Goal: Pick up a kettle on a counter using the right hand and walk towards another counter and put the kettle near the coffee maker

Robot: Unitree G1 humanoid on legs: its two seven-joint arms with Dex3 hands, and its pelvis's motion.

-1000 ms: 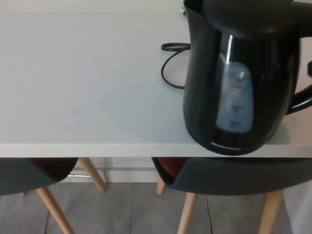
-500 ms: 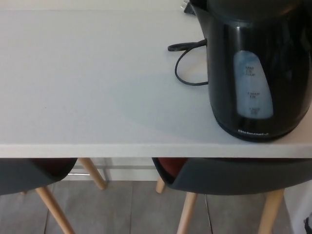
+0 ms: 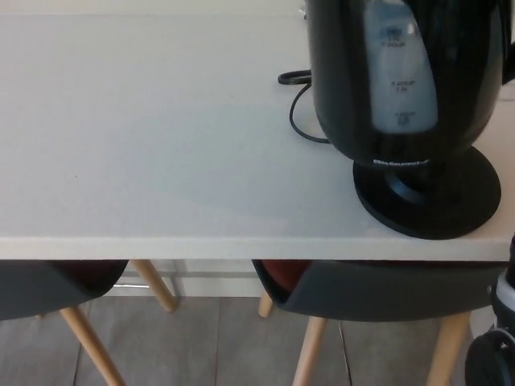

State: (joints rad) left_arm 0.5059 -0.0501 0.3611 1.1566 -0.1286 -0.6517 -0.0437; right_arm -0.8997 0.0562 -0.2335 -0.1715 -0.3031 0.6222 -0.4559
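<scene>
The white table (image 3: pixel 145 137) fills most of the head view, its left and middle bare, with its front edge running straight across; below that edge show two dark chairs (image 3: pixel 378 289) on pale wooden legs. Toward the right, a black power cord (image 3: pixel 302 108) loops on the table and runs behind the kettle. The black electric kettle (image 3: pixel 402 72) hangs just above its round black base (image 3: pixel 430 193), its underside clear of the disc and its pale water gauge facing the camera; its top and handle are cut off by the picture's upper edge. The base sits at the table's near right edge.

Judging by that gap, the step in hand is the pick-up: the kettle looks lifted off its base, with the carrying and the setting-down near the coffee maker not yet done. No coffee maker or second counter shows here. The next move probably calls for raising the kettle fully clear of the base, keeping it upright, then turning away from this table.

Neither robot hand can be seen. The right robot hand is presumably at the handle, out of frame, so its grip cannot be checked. A dark robot part (image 3: pixel 499 346) shows at the lower right corner, well below the kettle.
</scene>
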